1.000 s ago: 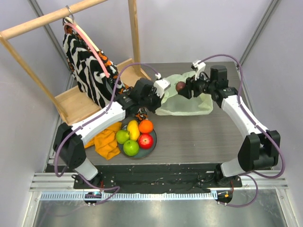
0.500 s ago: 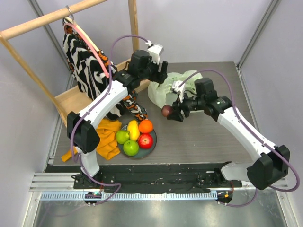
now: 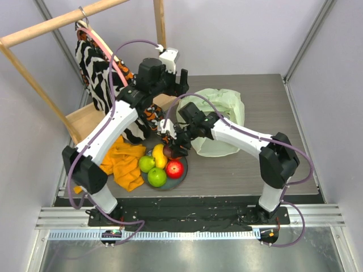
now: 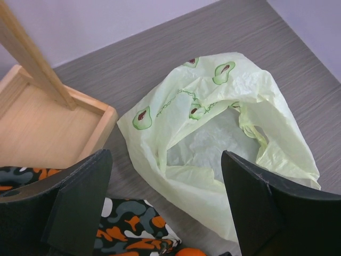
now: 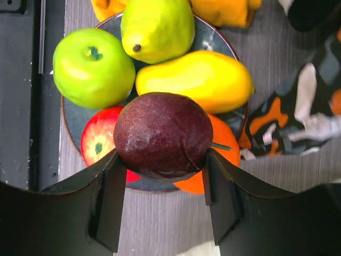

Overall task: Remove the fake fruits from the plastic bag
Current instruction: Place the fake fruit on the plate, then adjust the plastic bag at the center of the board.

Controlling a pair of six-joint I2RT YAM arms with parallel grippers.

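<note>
**Top view.** The left end effector hovered over the far part of the table, at 11 o'clock from the plastic bag. Its fingers were spread, with nothing between them. The right end effector was clenched on the dark purple piece, over the 1 o'clock edge of the plate. On the plate lay a green apple, a green pear, a red apple and a yellow mango. The plastic bag lay slumped on the table at 2 o'clock from the plate.

**Left wrist view.** The left end effector was fully released: both fingers stood wide apart and touched nothing. Below them lay the plastic bag, mouth open and pale interior showing. A wooden tray sat at 10 o'clock and a patterned cloth at 7 o'clock.

**Right wrist view.** The two fingers pressed opposite flanks of the dark purple piece. It hung above the plate, with the orange at 4 o'clock, the red apple at 8 o'clock and the yellow mango at 1 o'clock.

**Change.** Half a second earlier, the right end effector had held the same piece over bare table at 2 o'clock from the plate; it had since travelled over the plate. The plastic bag had stood bunched beneath the left end effector and had since stayed in about the same place.
</note>
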